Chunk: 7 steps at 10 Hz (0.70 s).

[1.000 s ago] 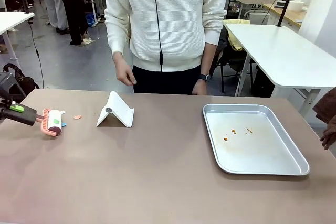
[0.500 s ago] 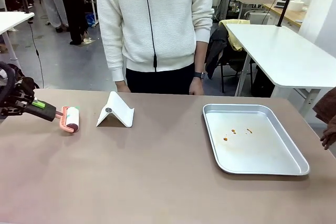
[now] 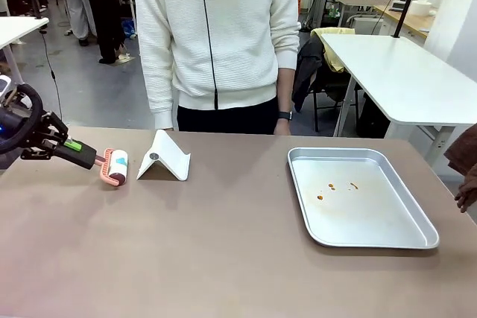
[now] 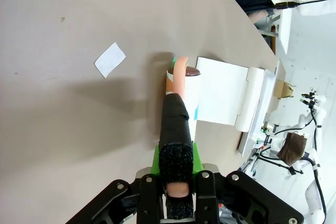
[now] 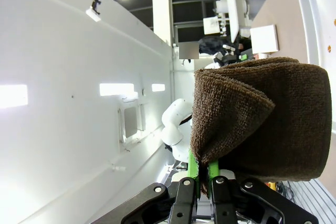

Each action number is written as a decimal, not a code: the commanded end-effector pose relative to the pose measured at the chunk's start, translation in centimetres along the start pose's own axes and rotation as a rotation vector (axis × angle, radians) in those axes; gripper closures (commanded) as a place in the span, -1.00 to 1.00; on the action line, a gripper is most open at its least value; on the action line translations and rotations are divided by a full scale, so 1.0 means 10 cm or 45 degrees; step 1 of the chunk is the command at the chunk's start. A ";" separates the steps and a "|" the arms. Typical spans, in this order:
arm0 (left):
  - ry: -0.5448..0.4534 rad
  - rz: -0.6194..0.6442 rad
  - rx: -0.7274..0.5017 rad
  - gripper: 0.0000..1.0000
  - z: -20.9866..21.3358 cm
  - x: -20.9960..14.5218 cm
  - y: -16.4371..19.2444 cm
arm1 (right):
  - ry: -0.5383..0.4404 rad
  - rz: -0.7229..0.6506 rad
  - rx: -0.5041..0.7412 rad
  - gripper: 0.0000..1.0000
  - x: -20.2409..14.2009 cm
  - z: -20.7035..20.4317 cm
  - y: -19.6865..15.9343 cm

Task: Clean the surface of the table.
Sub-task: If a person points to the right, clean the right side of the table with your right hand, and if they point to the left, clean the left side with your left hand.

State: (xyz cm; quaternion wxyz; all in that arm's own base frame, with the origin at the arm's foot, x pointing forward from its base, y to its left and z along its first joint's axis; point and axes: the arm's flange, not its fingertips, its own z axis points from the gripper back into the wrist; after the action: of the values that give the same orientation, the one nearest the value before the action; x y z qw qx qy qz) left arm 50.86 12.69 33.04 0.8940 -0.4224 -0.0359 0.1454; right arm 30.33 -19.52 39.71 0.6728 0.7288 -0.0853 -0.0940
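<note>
Greyish-brown and matte, the worktop [image 3: 223, 258] spans the whole near field of the front view, from the camera's edge to the person [image 3: 216, 35] standing at its far side. We find its surface smooth and plain. In the left wrist view one small white paper scrap [image 4: 110, 60] lies on it, apart from the roller.

Count: one worktop, one lint roller [image 3: 117, 167], one white folded stand [image 3: 164, 158], one silver metal tray [image 3: 373, 214], one brown cloth [image 5: 262, 124].

The left end effector [image 3: 72, 148] is clenched on the roller's black handle, the pink-framed roller head resting on the worktop just beside the stand's left edge. The left wrist view confirms the grip [image 4: 176, 163]: green pads press either side of the handle.

The right end effector [image 5: 205, 169] is clamped on the folded brown cloth; in the front view that cloth sits at the far right edge, beyond the tray.

The tray lies on the right half of the worktop, well apart from the stand, with a few orange-brown specks [image 3: 333, 186] inside. A white-topped table [image 3: 402, 72] stands behind at right.
</note>
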 end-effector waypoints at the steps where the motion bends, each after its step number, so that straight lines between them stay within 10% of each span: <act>1: 0.024 0.020 0.076 0.56 -0.17 0.03 0.19 | 0.011 -0.025 0.000 1.00 -0.03 -0.01 0.08; 7: -0.226 -0.233 -0.457 0.56 0.76 -0.31 -0.13 | 0.011 -0.025 0.000 1.00 -0.03 -0.01 0.08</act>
State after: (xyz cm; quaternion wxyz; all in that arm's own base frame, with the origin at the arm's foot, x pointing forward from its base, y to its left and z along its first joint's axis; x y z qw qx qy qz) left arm 48.72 16.10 38.29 0.8296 -0.5263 -0.1486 0.1124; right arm 30.34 -19.51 39.72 0.6729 0.7288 -0.0852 -0.0939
